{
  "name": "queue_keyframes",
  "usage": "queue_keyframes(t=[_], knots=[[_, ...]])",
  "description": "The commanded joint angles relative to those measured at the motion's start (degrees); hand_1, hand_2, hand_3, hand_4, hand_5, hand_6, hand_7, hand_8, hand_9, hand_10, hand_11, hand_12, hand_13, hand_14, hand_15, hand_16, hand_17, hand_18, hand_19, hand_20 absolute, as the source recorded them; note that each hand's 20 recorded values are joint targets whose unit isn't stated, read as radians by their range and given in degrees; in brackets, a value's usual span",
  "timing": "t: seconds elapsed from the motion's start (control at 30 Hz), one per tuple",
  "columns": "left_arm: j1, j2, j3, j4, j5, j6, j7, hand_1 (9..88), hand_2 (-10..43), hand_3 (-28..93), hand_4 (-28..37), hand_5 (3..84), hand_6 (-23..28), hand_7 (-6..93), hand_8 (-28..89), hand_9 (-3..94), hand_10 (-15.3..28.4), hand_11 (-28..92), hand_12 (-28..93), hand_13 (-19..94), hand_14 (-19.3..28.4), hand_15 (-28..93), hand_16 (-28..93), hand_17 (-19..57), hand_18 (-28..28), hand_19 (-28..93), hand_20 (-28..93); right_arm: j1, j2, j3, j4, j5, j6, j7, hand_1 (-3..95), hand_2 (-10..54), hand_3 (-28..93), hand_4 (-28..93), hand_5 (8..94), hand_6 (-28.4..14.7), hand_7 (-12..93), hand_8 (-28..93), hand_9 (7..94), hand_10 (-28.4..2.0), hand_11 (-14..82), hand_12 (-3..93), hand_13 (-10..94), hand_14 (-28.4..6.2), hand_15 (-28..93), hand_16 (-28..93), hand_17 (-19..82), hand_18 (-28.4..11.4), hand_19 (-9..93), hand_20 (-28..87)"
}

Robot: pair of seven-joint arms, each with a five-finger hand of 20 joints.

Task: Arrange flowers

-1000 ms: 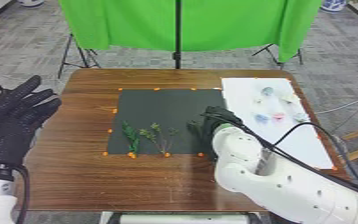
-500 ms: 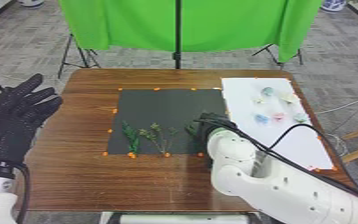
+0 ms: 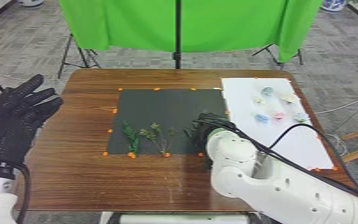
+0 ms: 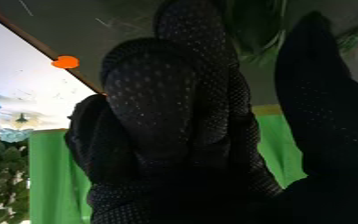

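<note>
Right hand (image 3: 213, 122): black knit glove, lying over the dark mat's right-hand edge; in the right wrist view the hand (image 4: 149, 100) is holding its fingers loosely extended, its thumb standing apart.
Left hand (image 3: 11, 115): matching dotted glove, spreading wide beside the brown wood-grained table (image 3: 140, 185).
Mat (image 3: 167, 107): matte, dark, rectangular, lying under and to the left of the right hand.
Greenery, three pieces: a slim sprig (image 3: 190, 133) is lying just beside the right hand; a branching, thin-stemmed sprig (image 3: 163, 140) is lying farther left of it; a narrow leafy sprig (image 3: 131, 136) is lying farthest left.
White sheet (image 3: 291, 145): smooth, oblong, extending to the right of the right hand.
Flower heads, small and rounded, resting on the sheet beyond and to the right of that hand: blue flower (image 3: 262, 118), pink flower (image 3: 278, 116), cream flower (image 3: 290, 98), others pale.
Right wrist view, further detail: raised dots are patterning the glove; green leaves are showing past the gap between fingers and thumb, contact impossible to tell; a glossy orange marker (image 4: 65, 62) is sitting near the fingers; dense foliage (image 4: 2, 175) is showing well beyond the hand.
</note>
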Motion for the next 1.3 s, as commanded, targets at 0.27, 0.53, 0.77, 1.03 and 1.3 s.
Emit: queue_keyframes(t=[0.27, 0.53, 0.77, 1.03, 1.3], knots=[[1.8, -0.8, -0.3, -0.58, 0.29, 0.95, -0.46, 20.2, 8.1, 77, -28.3, 38.2, 10.4, 10.6, -8, 32.9, 19.6, 24, 10, 25, 27.0, 51, -10, -7.4, 23.1, 58, 7, -6.5, 9.4, 11.6, -7.6, 2.2, 4.9, -3.2, 26.4, 4.4, 69, -22, 77.1, -6.7, 15, -10, 90.9, -14.7, 32.3, 19.9, 88, -7.8, 60, 19, 58, -19.5, 93, 40], [2.1, -0.77, -0.48, -0.69, 0.25, 1.03, -0.11, 20.2, 8.2, 77, -28.3, 38.2, 10.4, 10.6, -8, 32.8, 19.6, 24, 10, 25, 26.9, 51, -10, -7.4, 23.0, 58, 7, -13.2, 15.4, 18.8, -7.4, 1.1, 12.5, -4.3, 24.6, 7.3, 69, -20, 72.7, -7.1, 14, -10, 87.4, -16.6, 29.6, 18.8, 85, -10.0, 60, 17, 55, -20.5, 93, 34], [1.7, -0.34, 0.37, -0.41, 0.27, 0.89, 0.5, 20.2, 8.2, 77, -28.3, 38.2, 10.4, 10.6, -8, 32.9, 19.6, 24, 10, 25, 26.8, 51, -10, -7.4, 23.0, 58, 7, -13.6, 19.2, 20.8, -3.8, 0.5, 18.3, -4.9, 27.3, 4.1, 73, -21, 60.4, -8.1, 11, -10, 77.0, -19.0, 25.0, 16.0, 76, -12.9, 58, 14, 48, -20.8, 93, 18], [1.0, 0.17, 1.5, -0.14, 0.18, 0.63, 0.76, 20.1, 8.2, 77, -28.3, 38.1, 10.4, 10.6, -8, 32.8, 19.6, 24, 10, 25, 26.9, 51, -10, -7.4, 23.0, 58, 7, -9.6, 20.8, 15.8, -0.5, 0.6, 19.6, -6.1, 29.2, 0.4, 75, -22, 53.0, -7.0, 11, -10, 72.0, -19.5, 23.0, 15.2, 73, -13.4, 59, 13, 46, -20.0, 93, 13], [0.7, 0.51, 1.56, 0.1, 0.29, 0.29, 0.53, 20.2, 8.1, 77, -28.3, 38.1, 10.3, 10.6, -8, 32.9, 19.6, 24, 10, 25, 26.9, 51, -10, -7.4, 23.0, 59, 7, -9.4, 21.0, 15.1, 0.0, 0.3, 17.8, -5.2, 29.9, -1.2, 76, -23, 51.5, -6.5, 12, -10, 71.3, -19.1, 22.9, 15.0, 73, -13.4, 59, 12, 46, -19.9, 93, 12]])
